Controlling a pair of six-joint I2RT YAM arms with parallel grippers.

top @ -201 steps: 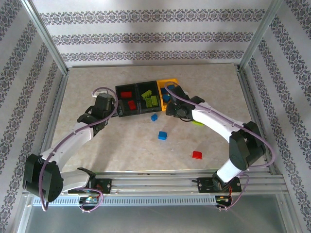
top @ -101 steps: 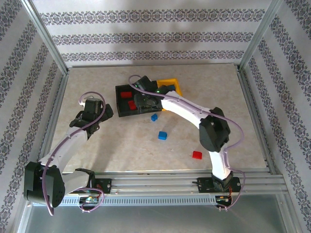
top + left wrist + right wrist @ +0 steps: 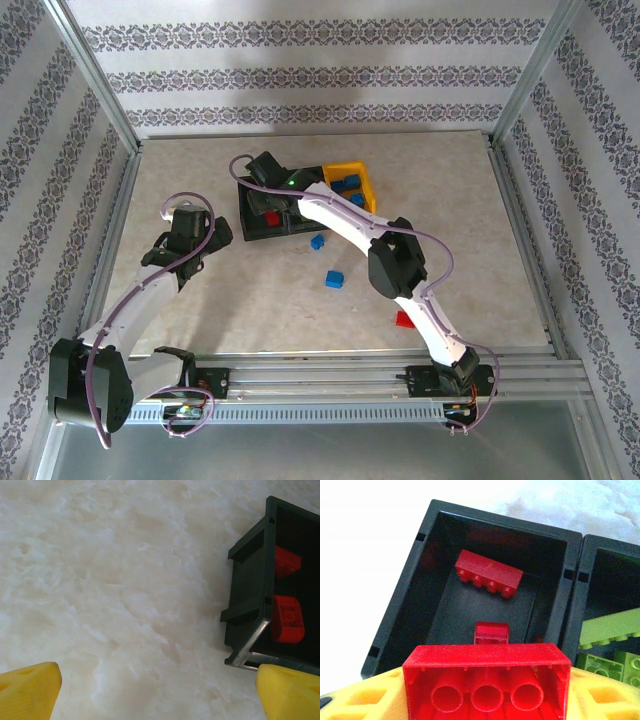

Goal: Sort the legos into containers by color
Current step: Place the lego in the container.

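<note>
My right gripper is shut on a red lego, held hollow side toward the camera between the yellow fingers. It hangs over the left black container, which holds two red legos. Lime green legos lie in the middle black container. From above, the right gripper reaches over the left container; the yellow container holds blue legos. My left gripper stands open over bare table left of the containers; its wrist view shows the black container with red legos.
Two blue legos lie loose on the table in front of the containers. A red lego lies near the front, partly behind the right arm, which stretches diagonally across the middle. Metal frame posts and patterned walls close in the table.
The right arm has swung left from beside the yellow container to above the left black one. The left arm has drawn back to the left, away from the containers.
</note>
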